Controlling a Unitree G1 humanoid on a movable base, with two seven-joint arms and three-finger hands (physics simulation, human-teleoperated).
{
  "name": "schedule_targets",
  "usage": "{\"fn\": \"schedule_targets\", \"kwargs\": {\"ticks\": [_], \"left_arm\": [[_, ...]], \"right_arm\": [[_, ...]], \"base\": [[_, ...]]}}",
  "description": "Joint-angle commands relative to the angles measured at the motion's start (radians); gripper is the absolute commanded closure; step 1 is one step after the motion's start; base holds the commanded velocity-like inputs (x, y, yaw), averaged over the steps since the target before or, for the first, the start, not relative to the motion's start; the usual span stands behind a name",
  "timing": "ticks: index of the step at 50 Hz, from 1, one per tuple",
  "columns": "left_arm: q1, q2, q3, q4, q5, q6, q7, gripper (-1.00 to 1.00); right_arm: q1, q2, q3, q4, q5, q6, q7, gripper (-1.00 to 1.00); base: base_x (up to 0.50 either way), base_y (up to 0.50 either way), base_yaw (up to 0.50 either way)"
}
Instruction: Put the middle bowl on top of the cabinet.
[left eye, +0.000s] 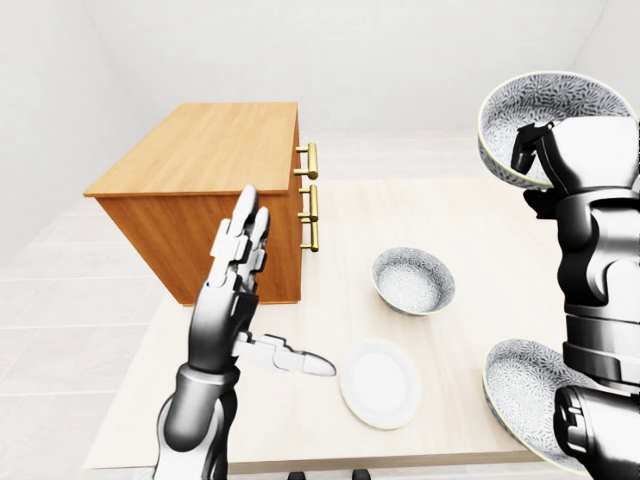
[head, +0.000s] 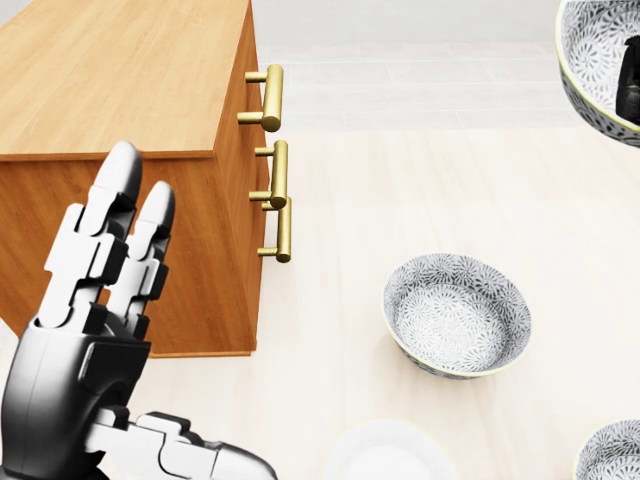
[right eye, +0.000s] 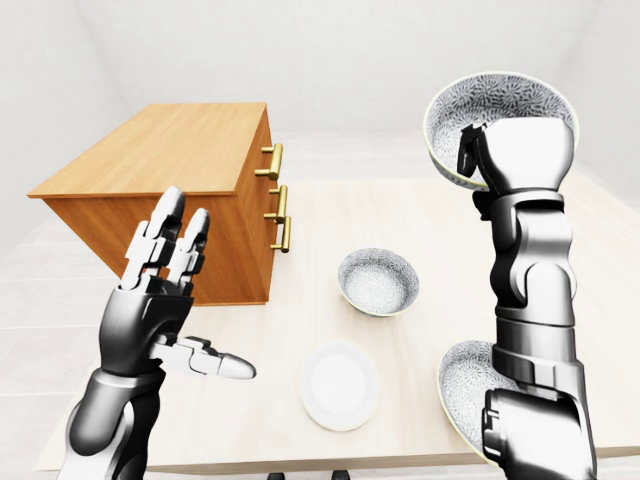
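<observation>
The head view gives me only a slice of the lifted bowl (head: 590, 60) at its top right corner. The eye views show it whole, raised high over the tabletop's (left eye: 480, 215) right side. My right robot hand (right eye: 520, 150) grips its rim, thumb inside. The bowl's mouth tips toward the camera.

My left robot hand (right eye: 150, 300) is open, fingers straight up and thumb out, beside the cabinet (left eye: 210, 150). The cabinet stands at the tabletop's corner, upper left in the left-eye view, well apart from the lifted bowl. Between them below rest a second bowl (left eye: 413, 280) and a white plate (left eye: 380, 383). A third bowl (left eye: 520, 385) sits at the right edge.
</observation>
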Motion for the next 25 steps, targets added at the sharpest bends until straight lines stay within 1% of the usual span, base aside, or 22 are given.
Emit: {"fn": "schedule_targets", "kwargs": {"ticks": [1, 4, 7, 8, 9, 11, 12, 13, 14, 15, 19, 21, 25], "left_arm": [[-0.003, 0.0, 0.009, 0.001, -0.004, 0.0, -0.001, -1.0], [0.005, -0.002, -0.008, -0.005, 0.005, 0.0, 0.002, -1.0], [-0.001, -0.001, 0.007, -0.004, -0.002, 0.0, 0.002, -1.0], [-0.002, -0.003, 0.009, -0.004, -0.004, 0.0, 0.004, -1.0], [0.0, -0.002, 0.003, -0.004, 0.001, 0.0, 0.004, -1.0], [0.001, -0.001, 0.0, -0.008, 0.003, 0.0, 0.004, -1.0], [-0.001, -0.002, 0.007, -0.003, -0.003, 0.0, 0.004, -1.0], [-0.001, -0.002, 0.006, -0.007, -0.002, 0.0, 0.005, -1.0], [0.002, -0.002, -0.005, -0.003, 0.004, 0.0, 0.004, -1.0], [0.002, -0.003, -0.009, 0.001, 0.007, 0.0, 0.005, -1.0], [0.006, 0.0, -0.006, -0.012, 0.0, 0.0, 0.003, -1.0], [0.001, -0.001, 0.001, -0.006, -0.004, 0.0, 0.003, -1.0], [0.002, 0.0, -0.004, -0.001, -0.002, 0.0, 0.002, -1.0]], "right_arm": [[-0.037, 0.024, 0.004, -0.046, 0.005, -0.003, 0.02, 1.0], [-0.03, 0.027, 0.007, -0.057, 0.008, -0.011, 0.018, 1.0], [-0.038, 0.027, 0.002, -0.071, 0.025, -0.012, 0.043, 1.0], [-0.047, 0.032, -0.001, -0.074, 0.032, -0.005, 0.044, 1.0], [-0.077, 0.041, -0.006, -0.058, 0.026, 0.035, 0.053, 1.0], [-0.096, 0.03, -0.003, -0.052, 0.045, 0.039, 0.074, 1.0], [-0.084, 0.026, 0.008, -0.067, 0.042, 0.031, 0.085, 1.0], [-0.083, 0.024, 0.012, -0.077, 0.036, 0.041, 0.113, 1.0], [-0.095, 0.031, 0.012, -0.085, 0.04, 0.066, 0.159, 1.0], [-0.099, 0.034, 0.012, -0.099, 0.047, 0.072, 0.177, 1.0], [-0.113, 0.045, 0.027, -0.125, 0.041, 0.083, 0.21, 1.0], [-0.125, 0.047, 0.033, -0.122, 0.035, 0.084, 0.216, 1.0], [-0.151, 0.064, 0.051, -0.11, 0.035, 0.089, 0.242, 1.0]], "base": [[0.0, 0.0, 0.0], [0.0, 0.0, 0.0], [0.0, 0.0, 0.0], [0.0, 0.0, 0.0], [0.0, 0.0, 0.0], [0.0, 0.0, 0.0], [0.0, 0.0, 0.0], [0.0, 0.0, 0.0], [0.0, 0.0, 0.0], [0.0, 0.0, 0.0], [0.0, 0.0, 0.0], [0.0, 0.0, 0.0], [0.0, 0.0, 0.0]]}}
